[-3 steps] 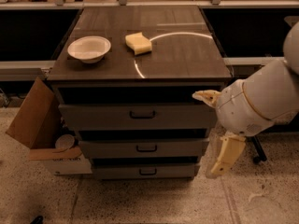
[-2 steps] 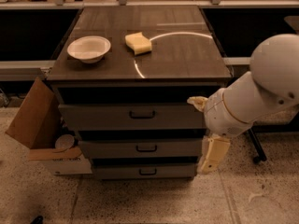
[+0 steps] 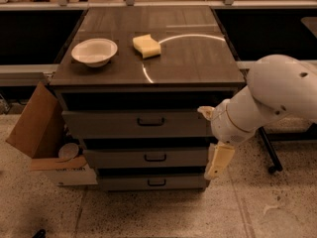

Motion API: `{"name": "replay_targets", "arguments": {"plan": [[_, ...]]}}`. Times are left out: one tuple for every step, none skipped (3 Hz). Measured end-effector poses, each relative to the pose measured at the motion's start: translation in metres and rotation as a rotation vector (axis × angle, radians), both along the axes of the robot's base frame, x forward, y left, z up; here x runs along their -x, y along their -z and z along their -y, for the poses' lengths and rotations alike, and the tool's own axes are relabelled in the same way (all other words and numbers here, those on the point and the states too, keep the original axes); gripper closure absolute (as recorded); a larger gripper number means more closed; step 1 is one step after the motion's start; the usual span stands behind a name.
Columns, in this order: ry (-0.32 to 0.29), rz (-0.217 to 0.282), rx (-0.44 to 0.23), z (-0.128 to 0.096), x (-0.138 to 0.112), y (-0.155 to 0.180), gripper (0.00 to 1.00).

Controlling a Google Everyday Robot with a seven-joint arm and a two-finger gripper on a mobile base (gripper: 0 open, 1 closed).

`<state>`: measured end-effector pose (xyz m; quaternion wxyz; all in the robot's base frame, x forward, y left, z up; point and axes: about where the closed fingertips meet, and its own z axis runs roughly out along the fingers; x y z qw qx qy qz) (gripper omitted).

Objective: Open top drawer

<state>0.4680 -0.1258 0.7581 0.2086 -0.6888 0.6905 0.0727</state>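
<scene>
Tool beside top drawer, right end hidden

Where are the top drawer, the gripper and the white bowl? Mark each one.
top drawer [image 3: 106, 125], camera view, flat grey front, left of its handle.
gripper [image 3: 212, 143], camera view, its middle, off the top drawer's lower right corner.
white bowl [image 3: 94, 51], camera view, inside of the bowl.

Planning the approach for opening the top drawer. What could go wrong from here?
1. The end effector hangs by the dark cabinet's right edge, below the small black loop handle of the wide grey top drawer; it could hook the middle drawer instead.
2. A hard pull might shake the white bowl and yellow sponge on top.
</scene>
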Motion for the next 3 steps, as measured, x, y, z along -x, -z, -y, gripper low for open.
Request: {"name": "replay_targets", "arguments": {"plan": [[0.005, 0.007, 0.039, 0.002, -0.009, 0.009, 0.00], [-0.023, 0.031, 0.098, 0.006, -0.030, 0.026, 0.00], [-0.048, 0.045, 0.138, 0.009, -0.052, 0.045, 0.00]]}}
